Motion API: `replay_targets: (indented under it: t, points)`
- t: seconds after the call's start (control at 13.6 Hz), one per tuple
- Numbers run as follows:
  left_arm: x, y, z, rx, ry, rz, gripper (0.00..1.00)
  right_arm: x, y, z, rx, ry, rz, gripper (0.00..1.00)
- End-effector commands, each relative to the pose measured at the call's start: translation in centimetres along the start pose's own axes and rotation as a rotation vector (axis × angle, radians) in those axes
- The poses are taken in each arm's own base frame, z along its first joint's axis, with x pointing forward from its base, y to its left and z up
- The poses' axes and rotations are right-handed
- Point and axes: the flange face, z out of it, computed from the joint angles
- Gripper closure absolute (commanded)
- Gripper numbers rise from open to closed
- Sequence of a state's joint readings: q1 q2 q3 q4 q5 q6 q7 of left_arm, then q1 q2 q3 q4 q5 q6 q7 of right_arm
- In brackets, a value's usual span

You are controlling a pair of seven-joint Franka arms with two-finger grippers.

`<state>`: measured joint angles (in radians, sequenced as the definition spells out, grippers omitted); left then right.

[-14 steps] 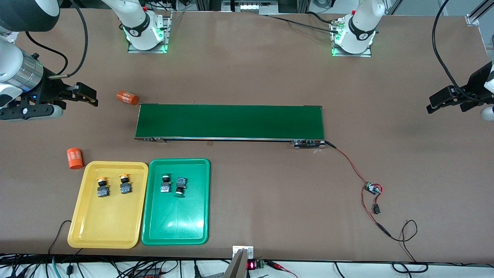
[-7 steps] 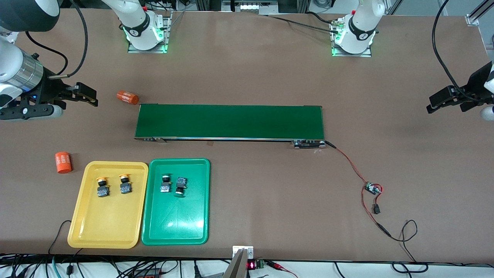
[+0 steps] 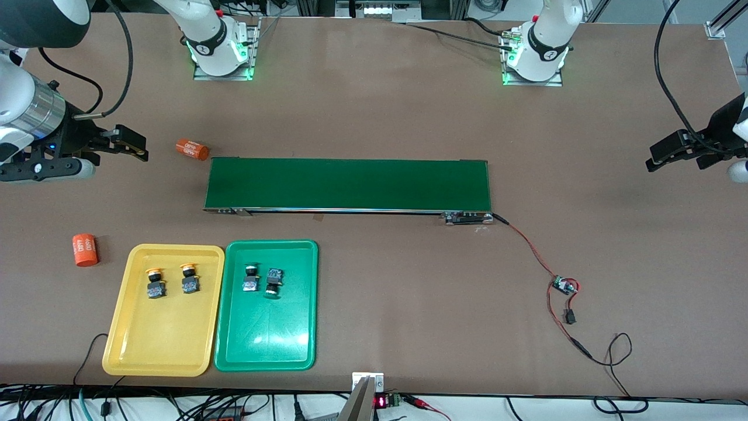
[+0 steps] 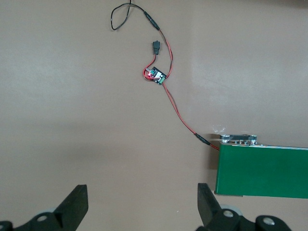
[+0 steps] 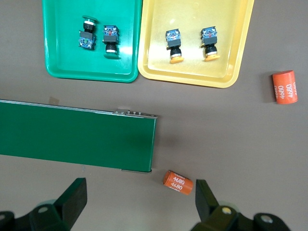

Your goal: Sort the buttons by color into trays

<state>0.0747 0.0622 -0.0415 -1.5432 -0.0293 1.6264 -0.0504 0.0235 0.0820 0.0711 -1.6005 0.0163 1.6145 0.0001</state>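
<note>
— What do we have around the trays?

— In the lower part of the front view, toward the right arm's end, the yellow tray (image 3: 163, 351) and green tray (image 3: 266, 345) lie side by side, edges almost touching. Just beside the yellow tray lies an orange cylinder (image 3: 85, 250) on its side. A second cylinder (image 3: 193, 149) lies higher in the frame, near the corner of the belt (image 3: 347, 184), which runs across the middle.

— And the buttons?

— We see the two yellow buttons (image 3: 155, 283) (image 3: 189, 279) in the yellow tray and the two green buttons (image 3: 250, 278) (image 3: 274, 282) in the green tray, each pair in its tray's upper half. Nothing covers them.

— Anything else on the table?

— A red wire (image 3: 529, 245) runs from the belt's end down to a small board (image 3: 564, 286), then on toward the lower edge.

— The arms?

— Both wait at the frame's side edges, level with the belt's upper edge. The right gripper (image 3: 143, 148) hangs over bare table near the second cylinder, its fingers spread apart and holding nothing. The left gripper (image 3: 651, 159) hangs over bare table at its own end, also spread wide and empty.
</note>
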Motion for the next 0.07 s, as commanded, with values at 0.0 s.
replay_targets:
  t: [0.0]
  points:
    - [-0.53, 0.08, -0.59, 0.016, 0.004, 0.025, 0.0, 0.17, 0.21, -0.52, 0.005, 0.001, -0.007, 0.0]
